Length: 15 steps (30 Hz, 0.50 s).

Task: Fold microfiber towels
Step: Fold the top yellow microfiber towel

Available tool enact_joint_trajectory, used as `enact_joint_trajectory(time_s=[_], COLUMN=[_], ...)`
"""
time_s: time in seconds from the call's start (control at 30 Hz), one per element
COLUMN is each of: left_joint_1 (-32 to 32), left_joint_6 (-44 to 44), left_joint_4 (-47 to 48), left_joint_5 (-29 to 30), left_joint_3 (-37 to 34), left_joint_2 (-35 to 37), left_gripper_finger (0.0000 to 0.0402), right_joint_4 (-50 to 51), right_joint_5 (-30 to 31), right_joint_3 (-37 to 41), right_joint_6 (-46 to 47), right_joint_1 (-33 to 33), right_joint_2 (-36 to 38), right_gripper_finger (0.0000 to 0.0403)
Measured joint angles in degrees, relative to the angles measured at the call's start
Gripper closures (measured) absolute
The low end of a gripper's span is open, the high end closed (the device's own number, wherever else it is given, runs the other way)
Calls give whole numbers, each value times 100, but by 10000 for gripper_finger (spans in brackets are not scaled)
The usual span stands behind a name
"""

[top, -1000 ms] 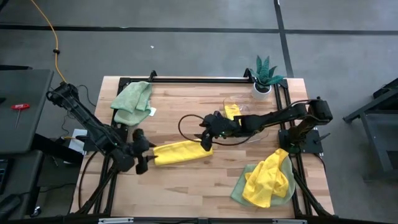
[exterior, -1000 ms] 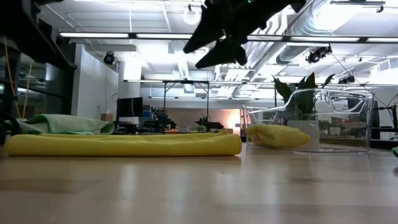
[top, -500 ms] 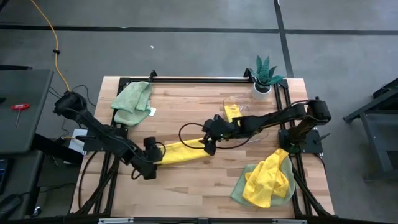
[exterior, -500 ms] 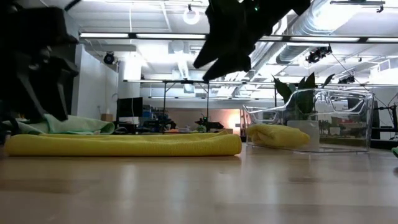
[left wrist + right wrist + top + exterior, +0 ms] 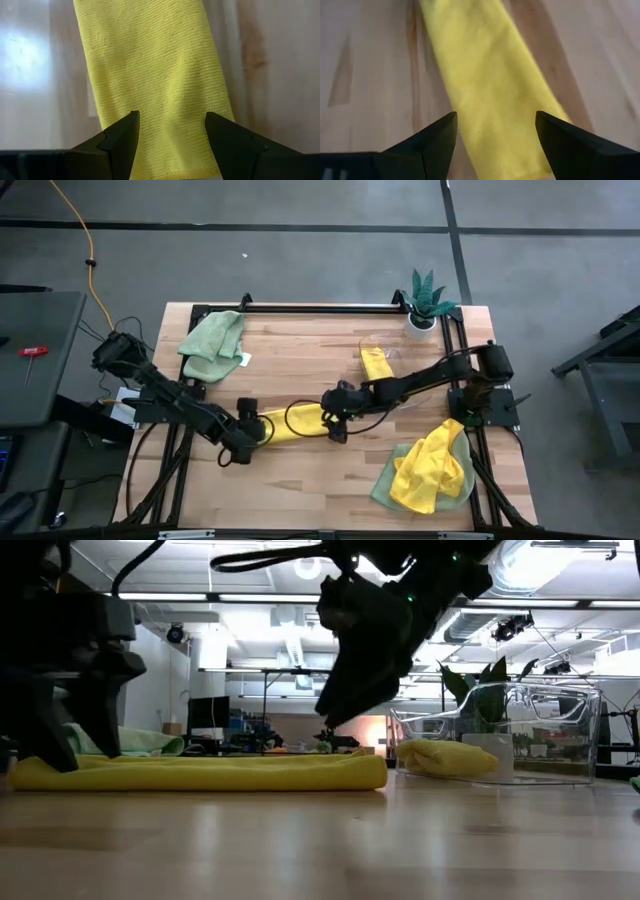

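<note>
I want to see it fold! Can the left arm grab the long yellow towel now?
Probably yes. The left pincer is open right over one end of the towel, with nothing between them.

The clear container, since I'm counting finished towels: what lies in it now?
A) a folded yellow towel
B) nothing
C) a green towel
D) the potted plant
A: the low view shows a folded yellow towel inside the clear container.

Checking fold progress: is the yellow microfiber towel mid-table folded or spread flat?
Folded: the yellow microfiber towel lies as a narrow strip, its rounded doubled edge showing in the low view.
</note>
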<state>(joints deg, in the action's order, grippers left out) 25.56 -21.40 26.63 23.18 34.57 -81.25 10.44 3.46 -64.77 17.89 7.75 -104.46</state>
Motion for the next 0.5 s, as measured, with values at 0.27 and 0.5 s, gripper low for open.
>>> enact_joint_trajectory(time_s=[0.27,0.5], left_joint_1=[-534,-733], left_joint_6=[1154,1262], left_joint_4=[92,81], left_joint_5=[-2,-327], left_joint_3=[-8,-9], left_joint_2=[2,2], left_gripper_finger=[186,186], right_joint_4=[43,88], right_joint_5=[10,-23], right_joint_3=[-2,-2], right_joint_6=[265,763], right_joint_1=[222,484], right_joint_2=[-319,-475], right_gripper_finger=[142,142])
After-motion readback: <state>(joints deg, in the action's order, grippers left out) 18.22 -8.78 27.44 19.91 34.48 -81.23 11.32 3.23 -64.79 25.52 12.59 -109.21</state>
